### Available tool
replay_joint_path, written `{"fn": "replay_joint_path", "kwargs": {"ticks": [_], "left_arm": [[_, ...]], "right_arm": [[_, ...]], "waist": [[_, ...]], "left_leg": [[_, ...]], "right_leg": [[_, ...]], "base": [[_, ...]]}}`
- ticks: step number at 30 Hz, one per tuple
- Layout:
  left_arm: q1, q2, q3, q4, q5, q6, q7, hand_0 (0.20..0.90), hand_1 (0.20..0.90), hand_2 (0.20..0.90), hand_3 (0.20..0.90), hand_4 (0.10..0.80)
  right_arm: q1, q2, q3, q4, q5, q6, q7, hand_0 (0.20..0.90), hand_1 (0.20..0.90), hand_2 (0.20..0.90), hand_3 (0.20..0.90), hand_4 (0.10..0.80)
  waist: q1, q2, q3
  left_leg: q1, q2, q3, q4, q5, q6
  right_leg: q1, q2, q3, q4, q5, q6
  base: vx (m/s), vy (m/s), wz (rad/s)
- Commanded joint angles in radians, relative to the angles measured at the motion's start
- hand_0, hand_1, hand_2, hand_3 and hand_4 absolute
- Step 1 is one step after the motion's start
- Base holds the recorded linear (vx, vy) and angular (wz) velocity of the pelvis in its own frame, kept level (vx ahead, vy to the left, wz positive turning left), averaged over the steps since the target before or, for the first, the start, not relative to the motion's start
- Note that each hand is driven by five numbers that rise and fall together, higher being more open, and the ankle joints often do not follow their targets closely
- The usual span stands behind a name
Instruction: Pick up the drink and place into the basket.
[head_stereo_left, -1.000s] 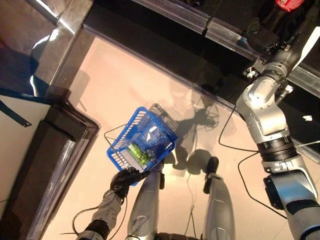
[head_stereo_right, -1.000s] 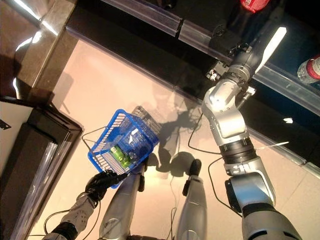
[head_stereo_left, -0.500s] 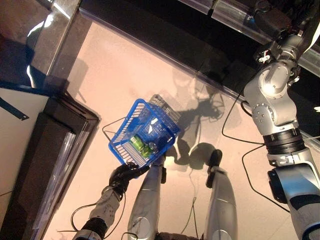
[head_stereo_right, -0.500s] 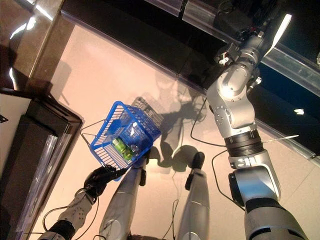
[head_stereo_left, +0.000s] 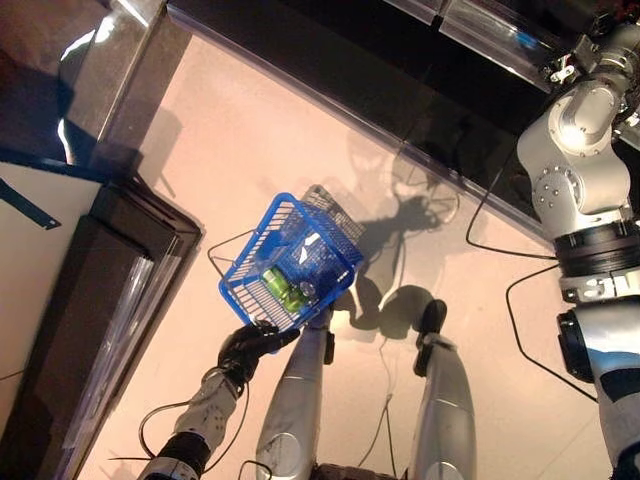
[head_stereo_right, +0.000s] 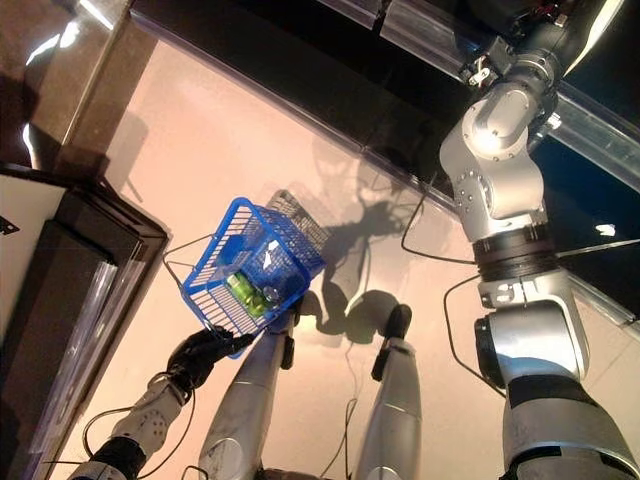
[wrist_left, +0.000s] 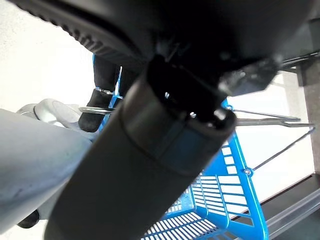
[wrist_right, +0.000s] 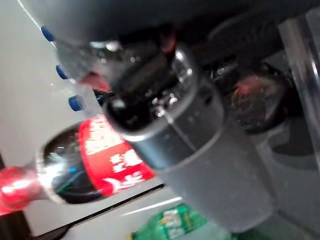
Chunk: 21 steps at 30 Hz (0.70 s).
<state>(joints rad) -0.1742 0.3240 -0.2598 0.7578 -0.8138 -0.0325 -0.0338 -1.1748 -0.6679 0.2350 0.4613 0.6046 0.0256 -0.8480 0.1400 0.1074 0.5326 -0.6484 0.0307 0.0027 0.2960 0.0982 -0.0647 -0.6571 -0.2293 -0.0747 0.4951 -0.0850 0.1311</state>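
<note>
In the lower left of the eye views, dark fingers of the left hand (head_stereo_left: 248, 347) are curled round the metal handle of the blue basket (head_stereo_left: 248, 262), which is held tilted above the floor (head_stereo_left: 240, 150). A green drink (head_stereo_left: 277, 289) is already lying inside it. At the upper right the right arm is stretched up to the shelf (head_stereo_right: 420, 40), its hand cut off by the frame edge. In the right wrist view the right hand (wrist_right: 165, 115) is pressed against a dark bottle (wrist_right: 95, 155) with a red label and red cap, lying on its side; whether the fingers are closed round it cannot be told. That bottle is judged not yet lifted, so carrying and dropping are left.
</note>
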Motion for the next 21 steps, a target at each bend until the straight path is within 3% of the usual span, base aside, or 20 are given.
{"fn": "replay_joint_path", "kwargs": {"ticks": [1, 10, 21], "left_arm": [[0.176, 0.046, -0.082, -0.021, 0.010, 0.050, -0.061, 0.300, 0.300, 0.300, 0.200, 0.100], [0.172, 0.072, -0.078, -0.024, 0.016, 0.060, -0.077, 0.300, 0.300, 0.300, 0.200, 0.100], [0.180, 0.072, -0.058, -0.014, 0.026, 0.004, -0.094, 0.300, 0.300, 0.300, 0.200, 0.100]], "right_arm": [[-0.197, -0.170, 0.075, -0.012, -0.121, -0.006, -0.026, 0.300, 0.300, 0.300, 0.200, 0.100], [-0.284, -0.210, 0.172, 0.145, -0.033, -0.018, 0.005, 0.300, 0.300, 0.300, 0.200, 0.100], [-0.228, -0.202, 0.135, 0.144, -0.021, -0.096, 0.079, 0.300, 0.300, 0.300, 0.200, 0.100]], "waist": [[0.021, 0.002, -0.013], [0.040, -0.008, -0.013], [0.042, -0.007, -0.013]], "left_leg": [[0.001, -0.084, -0.025, 0.092, -0.121, 0.083], [0.018, -0.081, -0.028, 0.103, -0.128, 0.082], [0.065, -0.081, -0.023, 0.103, -0.143, 0.082]], "right_leg": [[0.006, 0.079, -0.079, -0.054, 0.045, -0.093], [0.036, 0.072, -0.097, -0.047, 0.034, -0.098], [0.076, 0.073, -0.108, -0.023, 0.001, -0.109]], "base": [[0.000, 0.000, 0.00], [0.001, -0.004, 0.01], [-0.010, 0.000, 0.02]]}}
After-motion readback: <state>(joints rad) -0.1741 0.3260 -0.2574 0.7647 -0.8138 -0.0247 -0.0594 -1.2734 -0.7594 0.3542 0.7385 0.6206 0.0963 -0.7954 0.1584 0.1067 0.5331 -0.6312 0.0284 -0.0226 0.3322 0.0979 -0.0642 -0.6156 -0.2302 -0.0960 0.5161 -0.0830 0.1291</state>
